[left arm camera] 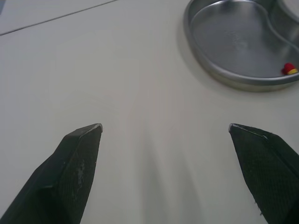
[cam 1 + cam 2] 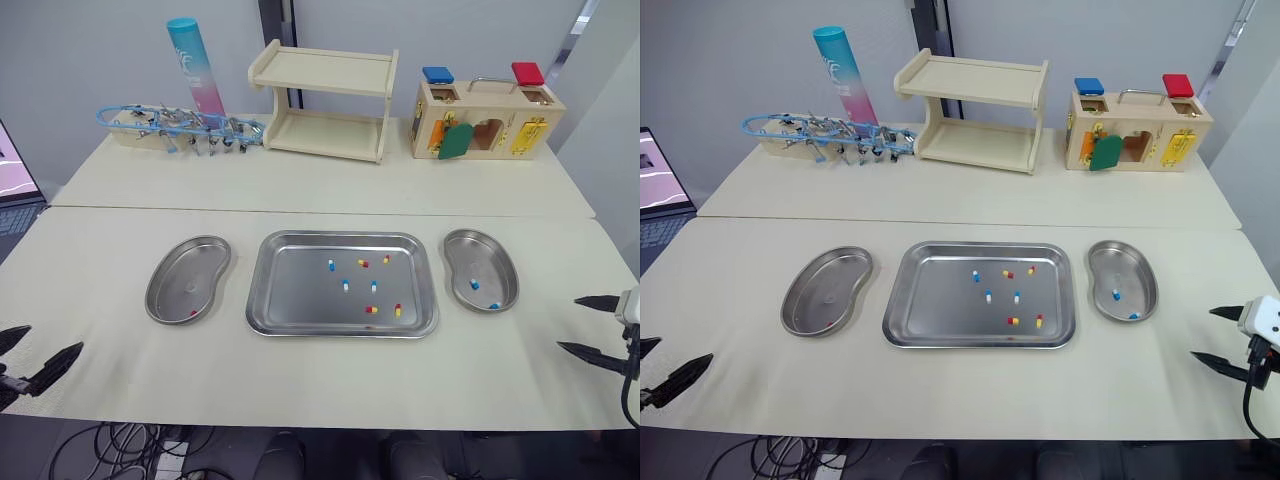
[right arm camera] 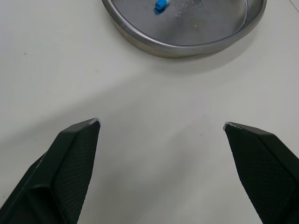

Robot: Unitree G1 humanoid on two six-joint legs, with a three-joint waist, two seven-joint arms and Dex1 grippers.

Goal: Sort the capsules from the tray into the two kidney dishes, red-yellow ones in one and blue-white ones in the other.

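With my left end effector [image 2: 38, 352] and right end effector [image 2: 583, 326] both spread and empty near the tabletop's [image 2: 300, 390] front edge, I judge I'm between picks; next I must reach into the central tray [image 2: 300, 305] and pinch the near red-yellow capsule [image 2: 371, 309].

Tray [image 2: 295, 295]: steel, rectangular with rounded corners, lying flat at frame centre. Seven loose capsules spread from its middle to its right half, none touching.
Blue-white capsules [image 2: 346, 285]: three near tray centre, one higher up and two level with each other below it.
Red-yellow capsules [image 2: 363, 264]: four, two toward the tray's upper right and two close together near the lower-right rim.
Left dish [image 2: 185, 265]: steel kidney dish, just left of the tray, not touching it. Lone red-yellow capsule [image 2: 193, 313] at its lower edge.
Right dish [image 2: 470, 250]: same type, just right of the tray, not touching. Sorted blue-white capsules [image 2: 475, 284]: two, one mid-dish and one at the lower-right rim.
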